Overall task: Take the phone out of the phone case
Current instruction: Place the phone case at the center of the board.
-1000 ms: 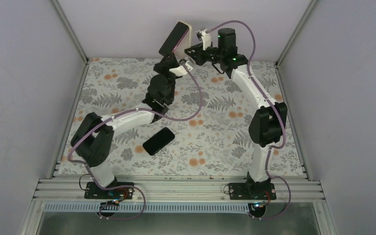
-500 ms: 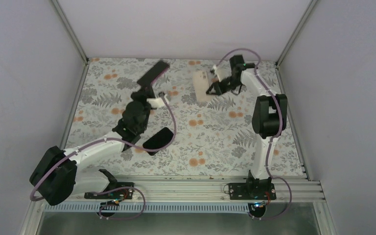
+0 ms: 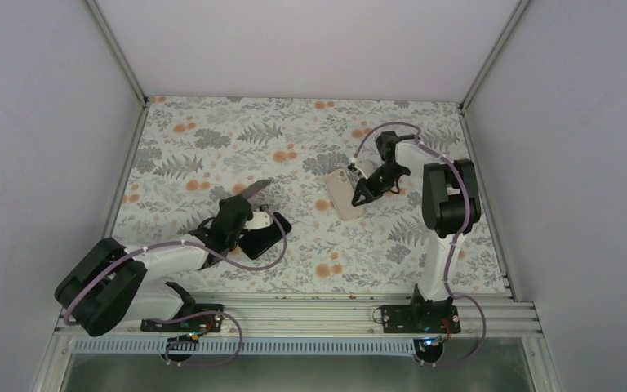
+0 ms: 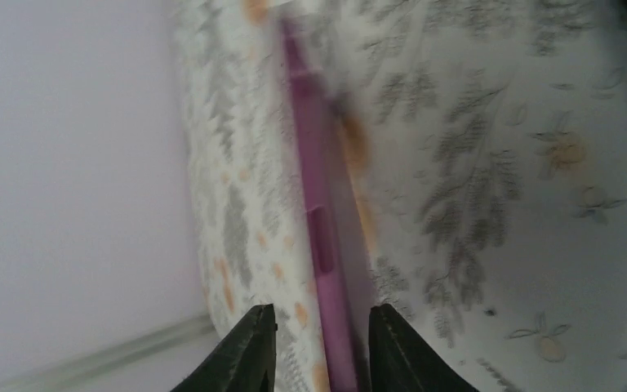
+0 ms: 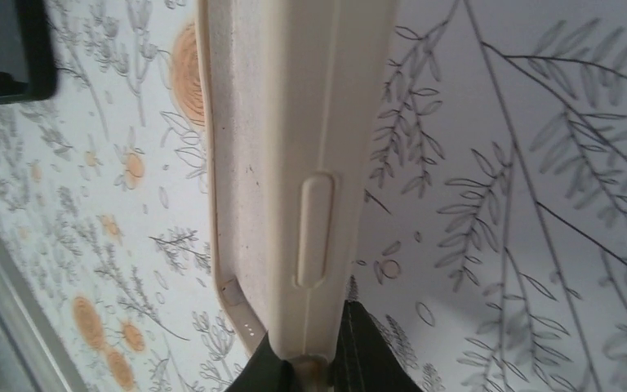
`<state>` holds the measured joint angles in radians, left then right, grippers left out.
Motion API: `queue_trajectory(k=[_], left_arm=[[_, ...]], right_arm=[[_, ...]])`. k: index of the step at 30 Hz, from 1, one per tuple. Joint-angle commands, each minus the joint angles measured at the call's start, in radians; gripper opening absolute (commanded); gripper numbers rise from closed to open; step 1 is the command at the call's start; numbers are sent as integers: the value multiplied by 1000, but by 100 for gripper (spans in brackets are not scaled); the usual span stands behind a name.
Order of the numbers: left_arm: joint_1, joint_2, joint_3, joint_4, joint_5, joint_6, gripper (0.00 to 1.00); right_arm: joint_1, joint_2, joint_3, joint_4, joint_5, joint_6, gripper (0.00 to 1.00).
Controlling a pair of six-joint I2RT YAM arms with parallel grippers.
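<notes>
**Inspector:** Where is the phone?

**Operator:** I am releasing the phone [image 3: 251,191] edge-on from my left gripper [image 4: 320,317], fingers opening around its thin purple side. Its long axis is pointing away from my wrist, tilted above the table [image 3: 212,122].

**Inspector:** And the case?

**Operator:** My right gripper [image 5: 310,343] is pinching the cream case [image 5: 294,122] by one end, long axis running away from my fingers, well apart from the phone. I cannot tell whether it is touching the table. Only cream lining is showing inside, so I am judging it empty.

**Inspector:** Anything else?

**Operator:** A dark slab [image 3: 265,235] is lying flat just beside my left gripper. I am judging that only setting things down is remaining.
</notes>
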<state>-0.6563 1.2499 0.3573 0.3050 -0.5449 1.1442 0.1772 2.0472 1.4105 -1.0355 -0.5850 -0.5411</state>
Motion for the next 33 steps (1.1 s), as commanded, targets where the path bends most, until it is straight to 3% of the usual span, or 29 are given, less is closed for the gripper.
queue_trajectory(k=[1, 3, 7, 8, 10, 12, 16, 19, 22, 27, 29, 30, 33], left_arm=[[1, 63, 54, -148, 85, -86, 35], [-2, 90, 78, -206, 121, -112, 44], [-13, 133, 159, -345, 181, -179, 62], [-13, 132, 187, -389, 200, -203, 64], [-13, 110, 246, -480, 261, -245, 70], [-7, 82, 318, -578, 355, -292, 74], [21, 56, 460, -743, 419, -342, 74], [119, 21, 564, -812, 503, -354, 70], [263, -3, 685, -886, 640, -371, 62], [567, 2, 884, -987, 915, -393, 63], [653, 24, 924, -1011, 961, -406, 63], [694, 35, 934, -1019, 985, -410, 62], [783, 43, 927, -1020, 1031, -429, 56]], right_arm=[[2, -40, -30, 84, 254, 22, 7], [2, -43, -24, 79, 280, 22, 11], [5, -83, -16, 72, 330, 12, 32], [8, -103, -18, 74, 348, 6, 43], [15, -152, -23, 84, 383, -8, 97], [23, -192, -16, 77, 413, -23, 100], [70, -269, -11, 62, 454, -49, 100], [176, -357, -57, 53, 403, -111, 100], [365, -431, -117, 50, 376, -165, 100], [620, -422, -123, 118, 377, -181, 98], [689, -345, -57, 142, 359, -162, 81], [719, -301, -12, 149, 347, -150, 68], [795, -163, 162, 133, 291, -115, 14]])
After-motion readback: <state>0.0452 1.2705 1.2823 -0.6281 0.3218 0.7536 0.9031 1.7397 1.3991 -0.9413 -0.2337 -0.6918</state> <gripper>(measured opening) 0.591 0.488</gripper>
